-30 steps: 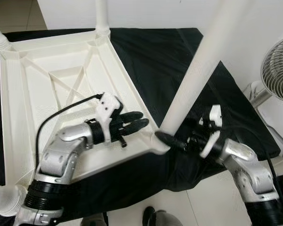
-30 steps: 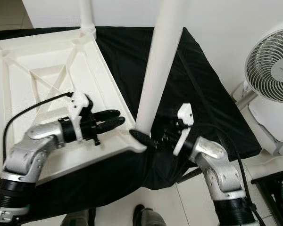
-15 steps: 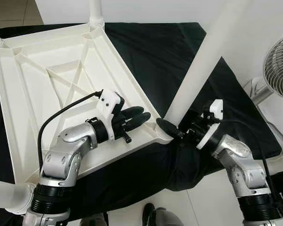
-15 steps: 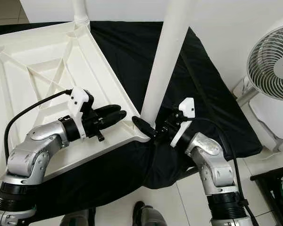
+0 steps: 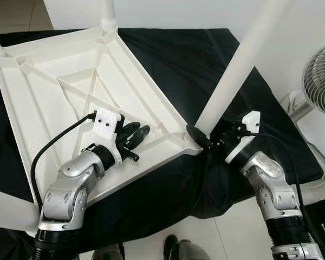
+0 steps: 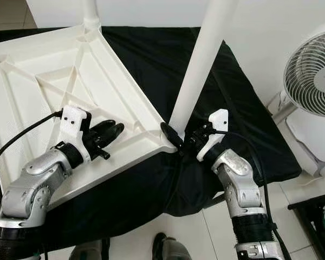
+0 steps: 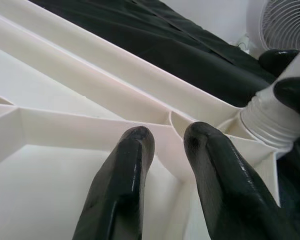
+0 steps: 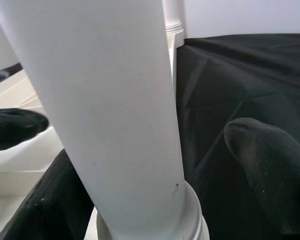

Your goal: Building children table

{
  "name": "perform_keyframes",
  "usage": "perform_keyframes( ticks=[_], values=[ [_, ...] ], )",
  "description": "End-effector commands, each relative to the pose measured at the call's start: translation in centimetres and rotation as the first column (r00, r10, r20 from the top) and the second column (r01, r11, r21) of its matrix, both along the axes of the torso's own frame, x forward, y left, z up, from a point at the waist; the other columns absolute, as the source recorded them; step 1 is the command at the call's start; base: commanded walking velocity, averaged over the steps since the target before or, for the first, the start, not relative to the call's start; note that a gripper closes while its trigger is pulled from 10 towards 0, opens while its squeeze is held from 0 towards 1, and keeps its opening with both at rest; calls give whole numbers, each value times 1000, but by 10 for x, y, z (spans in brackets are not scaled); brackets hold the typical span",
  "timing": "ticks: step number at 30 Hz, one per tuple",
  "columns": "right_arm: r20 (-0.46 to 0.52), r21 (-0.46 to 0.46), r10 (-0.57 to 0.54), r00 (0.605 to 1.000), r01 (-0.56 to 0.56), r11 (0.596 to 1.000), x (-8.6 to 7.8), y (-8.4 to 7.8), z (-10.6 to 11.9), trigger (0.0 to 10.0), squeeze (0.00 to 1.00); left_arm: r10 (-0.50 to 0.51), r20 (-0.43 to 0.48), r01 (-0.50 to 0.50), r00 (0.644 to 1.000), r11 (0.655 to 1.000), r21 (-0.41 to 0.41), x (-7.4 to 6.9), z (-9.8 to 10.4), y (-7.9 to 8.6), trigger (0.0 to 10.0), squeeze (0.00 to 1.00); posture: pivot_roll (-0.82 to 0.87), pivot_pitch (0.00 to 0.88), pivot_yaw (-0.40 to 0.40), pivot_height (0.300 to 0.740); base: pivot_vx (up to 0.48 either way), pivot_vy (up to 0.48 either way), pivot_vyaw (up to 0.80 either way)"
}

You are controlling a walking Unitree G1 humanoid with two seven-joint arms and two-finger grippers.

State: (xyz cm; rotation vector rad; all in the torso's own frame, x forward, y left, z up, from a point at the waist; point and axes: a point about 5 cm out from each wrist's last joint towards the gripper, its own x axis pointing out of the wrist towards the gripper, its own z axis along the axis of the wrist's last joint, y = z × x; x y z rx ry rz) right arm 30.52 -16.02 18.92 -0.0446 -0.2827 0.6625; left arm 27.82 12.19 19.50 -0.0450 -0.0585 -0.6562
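Tabletop (image 5: 70,92): one, white plastic, upside down on a black cloth (image 5: 179,59), ribbed underside up. Legs: three seen standing in corner sockets; the near-right leg (image 5: 235,70) rises tilted from its corner. Fan (image 5: 320,76): one, at right. Left gripper (image 5: 136,134): rests on a tabletop rib near that corner, jaws slightly parted, holding nothing. Right gripper (image 6: 176,140): at the leg's base, jaws either side of it, open around the leg just above the socket.
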Motion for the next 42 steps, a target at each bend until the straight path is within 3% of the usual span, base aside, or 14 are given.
perform_keyframes(
  ticks=[1, 8, 9, 12, 13, 20, 21, 23, 25, 27, 28, 40, 41, 42],
  values=[
    [-42, 6, -107, 993, 107, 994, 3, -18, -8, 10000, 0, -17, 41, 15, 999, 999, 44, -7, -2, 0, 10000, 0, 118, 156, -77, 740, 0, 0, 0],
    [-46, -2, -53, 998, 53, 999, 5, -8, -11, 10000, 0, -138, 121, 121, 983, 983, 138, -18, -2, -17, 10000, 98, 119, 144, -93, 740, 0, 0, 0],
    [-42, -6, -40, 998, 39, 999, 8, -6, -10, 10000, 0, -174, 131, 155, 976, 977, 144, -21, 0, -21, 10000, 1000, 122, 143, -97, 740, 0, 0, 0],
    [-37, -9, -14, 999, 14, 1000, 10, -4, -8, 10000, 0, -198, 159, 169, 967, 969, 183, -22, 2, -23, 10000, 1000, 122, 140, -98, 740, 0, 0, 0],
    [-27, -17, 13, 1000, -13, 1000, 12, -2, -5, 10000, 0, -215, 178, 175, 960, 961, 214, -21, 4, -23, 10000, 0, 124, 139, -97, 740, 0, 0, 0],
    [-16, -51, 65, 998, -66, 997, 17, 0, -1, 10000, 0, -265, 190, 213, 945, 943, 254, -24, 3, -27, 10000, 0, 125, 133, -99, 740, 0, 0, 0],
    [-17, -58, 83, 996, -84, 995, 17, 0, -1, 7059, 0, -271, 191, 217, 943, 940, 262, -25, 2, -27, 10000, 0, 125, 133, -99, 740, 0, 0, 0],
    [-17, -64, 93, 996, -94, 994, 18, 1, -1, 6510, 0, -275, 191, 220, 942, 939, 265, -26, 1, -28, 10000, 0, 125, 133, -99, 740, 0, 0, 0],
    [-15, -72, 111, 994, -112, 991, 19, 3, -1, 2706, 0, -281, 194, 225, 940, 937, 266, -27, 1, -29, 10000, 0, 130, 131, -100, 740, 0, 0, 0],
    [-15, -76, 115, 993, -116, 990, 20, 3, -1, 2706, 0, -284, 195, 229, 939, 937, 264, -28, 1, -29, 10000, 0, 130, 131, -100, 740, 0, 0, 0],
    [-18, -85, 128, 992, -130, 988, 21, 4, -2, 0, 0, -289, 197, 232, 937, 934, 270, -29, 1, -30, 10000, 0, 130, 131, -100, 740, 0, 0, 0],
    [-72, -93, 159, 985, -165, 982, 16, 5, -15, 0, 0, -300, 191, 242, 935, 929, 279, -34, -3, -32, 10000, 0, 133, 135, -98, 740, 0, 0, 0],
    [-80, -87, 134, 988, -141, 986, 15, 5, -17, 3451, 0, -301, 187, 243, 935, 929, 277, -35, -5, -33, 10000, 0, 132, 135, -99, 740, 0, 0, 0],
    [-80, -87, 134, 988, -141, 986, 15, 5, -17, 3451, 0, -301, 187, 243, 935, 929, 277, -35, -5, -33, 10000, 0, 132, 135, -99, 740, 0, 0, 0]
  ],
)
